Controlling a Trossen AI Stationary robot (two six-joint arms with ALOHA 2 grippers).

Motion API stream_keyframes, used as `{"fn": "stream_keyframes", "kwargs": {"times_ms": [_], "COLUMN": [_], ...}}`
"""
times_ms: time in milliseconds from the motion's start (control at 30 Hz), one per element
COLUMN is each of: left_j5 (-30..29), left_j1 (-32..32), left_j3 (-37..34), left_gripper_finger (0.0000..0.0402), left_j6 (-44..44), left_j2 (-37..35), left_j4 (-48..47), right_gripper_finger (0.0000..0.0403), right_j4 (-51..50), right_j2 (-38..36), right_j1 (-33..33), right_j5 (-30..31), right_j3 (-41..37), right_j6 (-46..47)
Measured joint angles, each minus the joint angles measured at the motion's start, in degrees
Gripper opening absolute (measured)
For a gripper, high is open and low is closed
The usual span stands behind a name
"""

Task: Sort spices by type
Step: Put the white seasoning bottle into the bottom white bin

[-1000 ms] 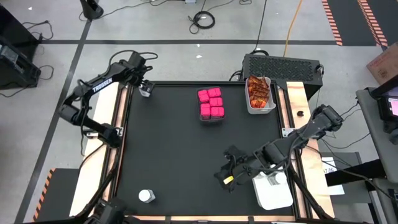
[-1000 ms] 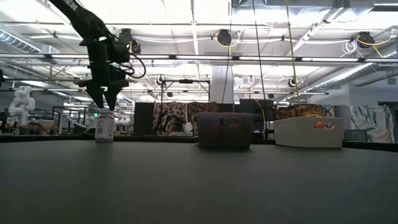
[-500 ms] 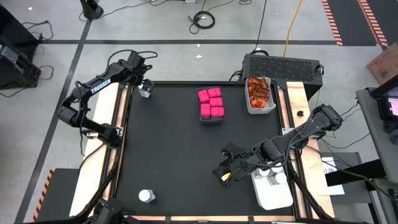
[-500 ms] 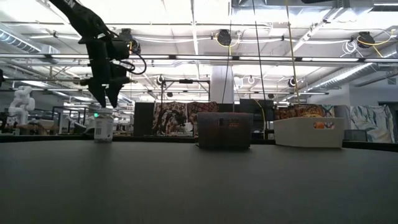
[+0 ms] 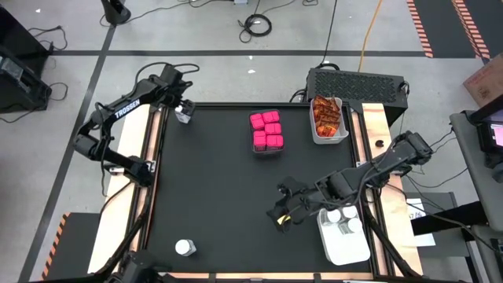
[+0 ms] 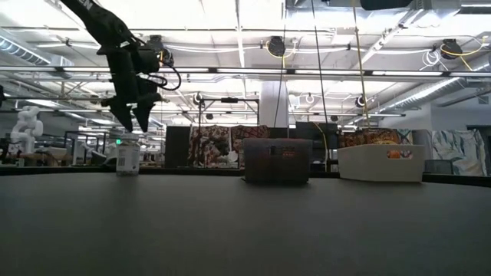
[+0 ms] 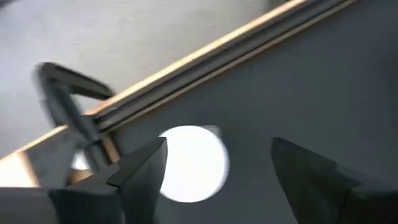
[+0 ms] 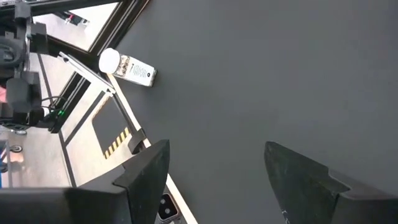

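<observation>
1. High view: one jar (image 5: 184,115) stands at the bench's (image 5: 220,189) far left corner, another jar (image 5: 185,248) at the near left edge.
2. The left pincer (image 5: 180,101) hovers right above the corner jar, fingers spread and empty; the lid (image 7: 189,163) shows between them, so a straight drop should do.
3. The right pincer (image 5: 284,211), open and empty, hangs mid-bench beside the bin (image 5: 346,244), well apart from the near jar.

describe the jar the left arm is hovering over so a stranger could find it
Start at the black table and go to its far left corner, away from the bins. A small clear jar with a white lid stands there alone, directly under the open left gripper. The other loose jar sits at the near edge.
</observation>
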Motion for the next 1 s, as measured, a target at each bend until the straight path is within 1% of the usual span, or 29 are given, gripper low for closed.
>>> {"fn": "stream_keyframes", "kwargs": {"times_ms": [67,100,233,300,467,700,1000], "left_j5": [2.26,2.32,-1.82,-2.54,-2.83,-2.83,-2.81], "left_j1": [0.27,0.45,1.22,1.36,1.36,1.56,1.51], "left_j3": [0.0,0.0,0.0,0.0,0.0,-0.02,-0.02], "left_gripper_finger": [0.0304,0.0313,0.034,0.0346,0.0348,0.0347,0.0347], "left_j6": [0.0,0.0,0.3,0.61,1.49,1.46,1.45], "left_j2": [0.02,0.02,0.02,0.02,0.51,4.62,6.83], "left_j4": [-0.02,-0.02,-0.08,0.38,1.12,0.95,-0.55], "right_gripper_finger": [0.0256,0.0256,0.0256,0.0256,0.0256,0.0256,0.0256], "right_j4": [0.0,0.0,0.0,0.0,0.0,0.16,0.34], "right_j2": [0.0,0.0,-0.02,-0.02,-0.02,-0.02,-0.02], "right_j1": [-0.31,-0.42,-1.07,-1.07,-1.07,-1.05,-1.05], "right_j5": [-0.09,-0.28,-2.79,-2.94,-2.96,-2.95,-2.94], "right_j3": [0.0,0.0,0.0,0.0,0.0,0.0,0.0], "right_j6": [-0.28,-0.47,-1.31,-1.36,-2.16,-2.34,-3.0]}}
